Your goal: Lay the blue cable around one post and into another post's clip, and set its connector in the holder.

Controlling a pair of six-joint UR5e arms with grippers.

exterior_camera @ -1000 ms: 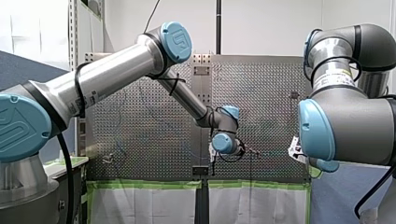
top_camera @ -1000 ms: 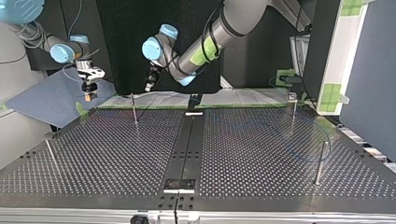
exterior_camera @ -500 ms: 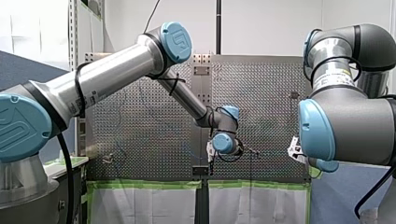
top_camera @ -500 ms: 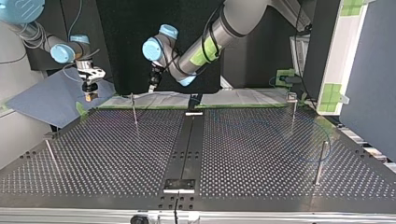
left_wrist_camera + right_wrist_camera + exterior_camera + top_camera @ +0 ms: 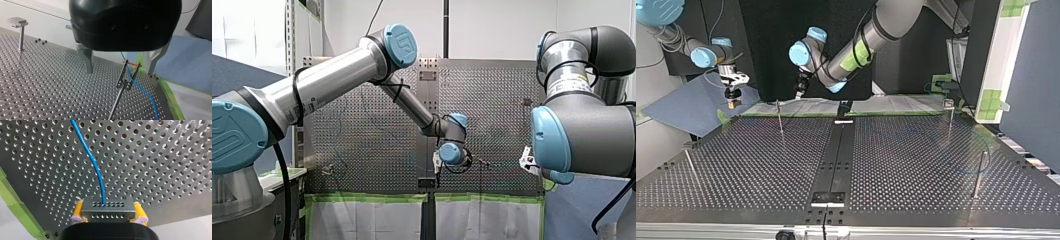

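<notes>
1. our left gripper (image 5: 120, 71) slid a tiny bit toward 3 o'clock in the top view. its fingers are apart.
2. the blue cable (image 5: 143, 92) sits in the post clip (image 5: 128, 75) just ahead.
3. our right gripper (image 5: 109, 214), at 10 o'clock, squeezes the connector (image 5: 108, 208).

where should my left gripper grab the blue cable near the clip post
Probably the free stretch of blue cable just past the clip post, from above with fingers straddling it: it runs straight and unobstructed there, and the left gripper hangs open right over the clip.

My left gripper (image 5: 797, 95): near the far post (image 5: 780, 117).
My right gripper (image 5: 732, 103): beyond table's (image 5: 736, 165) left corner.
Blue cable (image 5: 987, 146): curves past right post (image 5: 978, 175).
</notes>
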